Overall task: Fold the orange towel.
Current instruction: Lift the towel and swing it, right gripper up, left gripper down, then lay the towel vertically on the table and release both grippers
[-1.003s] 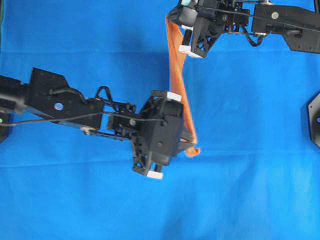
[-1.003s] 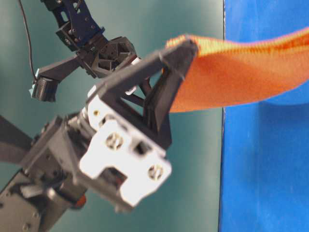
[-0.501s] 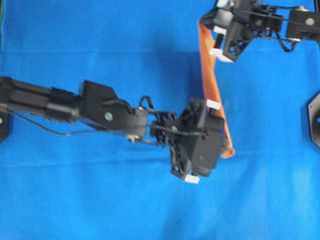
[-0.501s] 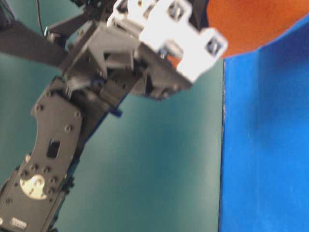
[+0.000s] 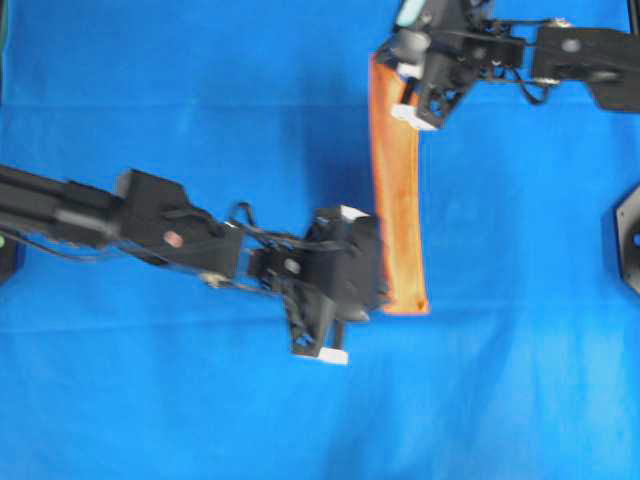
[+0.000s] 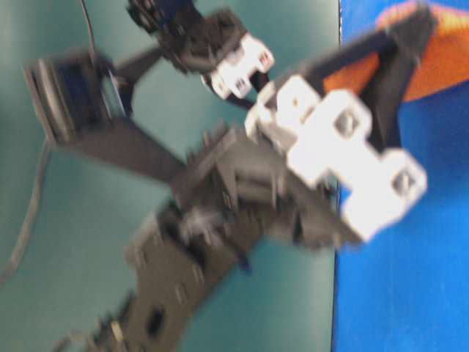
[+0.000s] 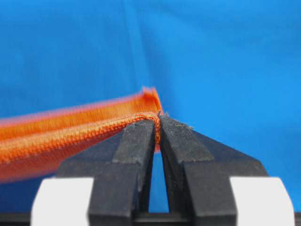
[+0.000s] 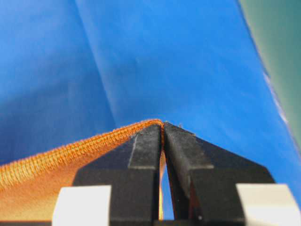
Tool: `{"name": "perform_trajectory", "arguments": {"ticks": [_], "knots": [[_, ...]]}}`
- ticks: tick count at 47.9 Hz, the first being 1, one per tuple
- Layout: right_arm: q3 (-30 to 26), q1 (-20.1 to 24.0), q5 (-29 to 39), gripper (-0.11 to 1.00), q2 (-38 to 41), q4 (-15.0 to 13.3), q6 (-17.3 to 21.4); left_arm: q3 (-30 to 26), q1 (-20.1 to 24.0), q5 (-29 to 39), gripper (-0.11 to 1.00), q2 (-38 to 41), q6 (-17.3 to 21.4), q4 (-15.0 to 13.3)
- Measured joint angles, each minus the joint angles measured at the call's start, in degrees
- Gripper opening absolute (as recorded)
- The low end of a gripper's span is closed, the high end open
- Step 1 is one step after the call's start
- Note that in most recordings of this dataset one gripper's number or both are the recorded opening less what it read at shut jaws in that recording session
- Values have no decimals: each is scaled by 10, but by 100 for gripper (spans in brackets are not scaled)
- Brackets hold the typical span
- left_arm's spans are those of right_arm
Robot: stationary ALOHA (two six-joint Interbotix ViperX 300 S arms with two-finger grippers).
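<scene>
The orange towel (image 5: 396,190) hangs stretched in the air as a narrow band between my two grippers, above the blue cloth. My left gripper (image 5: 385,295) is shut on its near corner; the left wrist view shows the hem (image 7: 94,126) pinched at the fingertips (image 7: 158,123). My right gripper (image 5: 392,75) is shut on the far corner; the right wrist view shows the hem (image 8: 70,150) clamped at its fingertips (image 8: 162,126). In the table-level view the towel (image 6: 448,62) shows at the top right behind the left gripper's fingers (image 6: 399,44).
The blue cloth (image 5: 200,400) covers the whole table. A black arm base (image 5: 630,240) sits at the right edge. A teal wall (image 6: 73,220) fills the left of the table-level view.
Both grippers have swung the stretched towel back to the left after moving right. The band now runs nearly straight from far to near, and shows wider from above.
</scene>
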Motion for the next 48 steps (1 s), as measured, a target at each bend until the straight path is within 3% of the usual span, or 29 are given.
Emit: {"name": "perform_trajectory", "arguments": {"ticks": [7, 11, 19, 37, 41, 48], "knots": [[-33, 5, -24, 3, 45, -2, -5, 85, -6, -43, 2, -35, -65, -2], [-44, 9, -33, 3, 59, -3, -8, 118, -11, -64, 2, -46, -80, -2], [-54, 9, -40, 3, 71, -3, -10, 163, -13, -106, 2, -50, -86, -4], [-54, 10, -59, 4, 80, -4, -11, 168, -14, -124, 3, -49, -84, -4], [-53, 10, -62, 12, 80, -4, -13, 168, -13, -124, 17, -47, -85, -3], [-48, 0, -62, 56, 80, -4, -13, 169, -13, -118, 61, -46, -85, -3]]}}
